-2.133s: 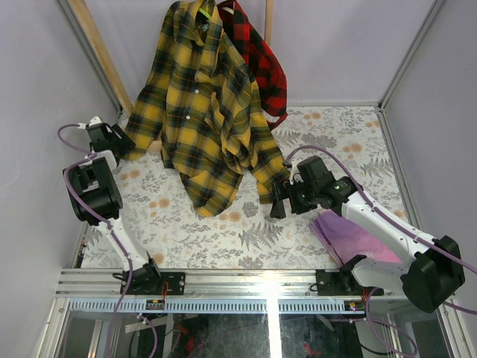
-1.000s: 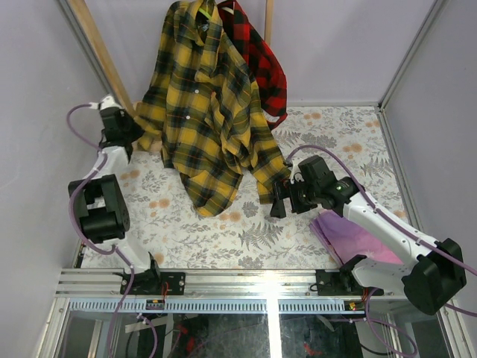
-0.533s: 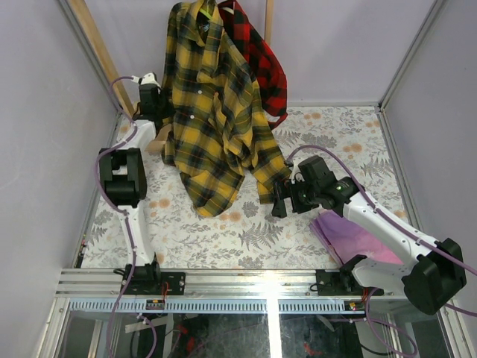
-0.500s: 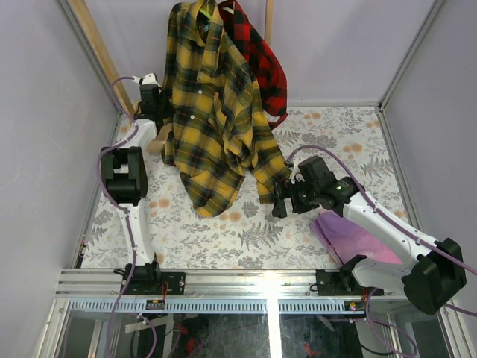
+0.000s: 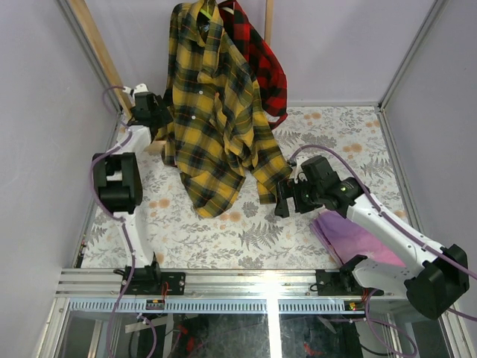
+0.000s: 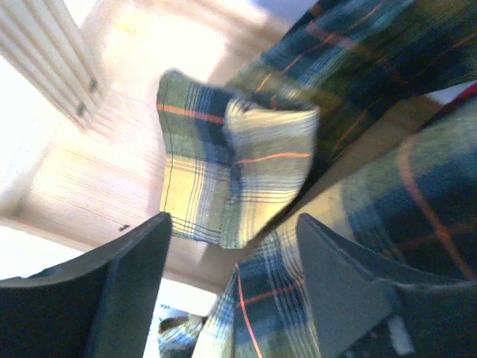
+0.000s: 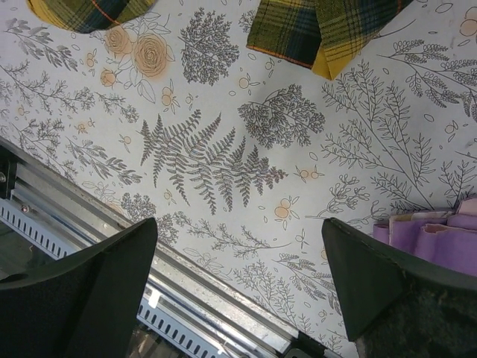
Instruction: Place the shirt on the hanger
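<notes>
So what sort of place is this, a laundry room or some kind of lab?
Probably a robot test cell, not a home: two arms bolted to an aluminium rail, plain panels walling in the floral-covered table, and a yellow plaid shirt hanging at a wooden frame.

The shirt (image 5: 212, 112) hides nearly all of the hanger (image 5: 205, 10), and the top edge crops both.
</notes>
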Robot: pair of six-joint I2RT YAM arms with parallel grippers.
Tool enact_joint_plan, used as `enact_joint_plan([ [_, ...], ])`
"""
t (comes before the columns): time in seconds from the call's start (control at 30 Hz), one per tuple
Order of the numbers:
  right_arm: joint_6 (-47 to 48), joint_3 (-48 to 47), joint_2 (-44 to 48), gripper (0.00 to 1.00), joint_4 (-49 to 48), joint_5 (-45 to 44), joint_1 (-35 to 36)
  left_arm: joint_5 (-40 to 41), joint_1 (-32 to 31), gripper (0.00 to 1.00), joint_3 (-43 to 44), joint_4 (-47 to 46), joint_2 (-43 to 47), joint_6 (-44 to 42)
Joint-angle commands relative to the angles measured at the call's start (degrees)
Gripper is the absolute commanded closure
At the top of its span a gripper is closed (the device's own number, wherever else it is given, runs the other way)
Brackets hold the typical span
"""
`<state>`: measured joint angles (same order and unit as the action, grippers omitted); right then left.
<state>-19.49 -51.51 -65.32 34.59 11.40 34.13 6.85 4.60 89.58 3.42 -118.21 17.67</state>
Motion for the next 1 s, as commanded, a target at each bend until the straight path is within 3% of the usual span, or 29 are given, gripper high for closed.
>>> enact_joint_plan([
  [0.0,-0.46,-0.91,3.07,0.01,0.69,-1.43,0.02,3.02,0.22,0.28,-5.17,-5.15,11.65,1.22],
  [0.37,-1.01,-1.09,5.17,0.01,-0.15,-1.92,0.0,1.56,-2.6,0.06,-18.35,8.73,31.43,9.74],
  [0.43,-1.0,-1.23,4.88,0.01,-0.4,-1.13,0.06,1.36,-5.71,0.0,-21.63,10.71,34.63,11.34],
  [0.57,-0.69,-0.73,4.23,0.01,-1.22,-0.13,0.04,1.79,-14.56,0.0,-30.36,11.25,41.21,17.16],
  [0.67,-0.73,-0.72,3.65,0.0,-1.51,0.47,0.06,8.51,-22.2,0.0,-36.12,12.18,44.53,20.99],
  [0.77,-1.05,-0.74,3.4,0.0,-1.85,1.18,0.0,13.63,-27.34,0.0,-40.8,11.98,45.04,24.95],
  [0.97,-1.07,-0.99,2.84,0.01,-1.72,2.09,-0.02,17.81,-31.4,0.0,-43.34,9.75,37.98,28.04],
])
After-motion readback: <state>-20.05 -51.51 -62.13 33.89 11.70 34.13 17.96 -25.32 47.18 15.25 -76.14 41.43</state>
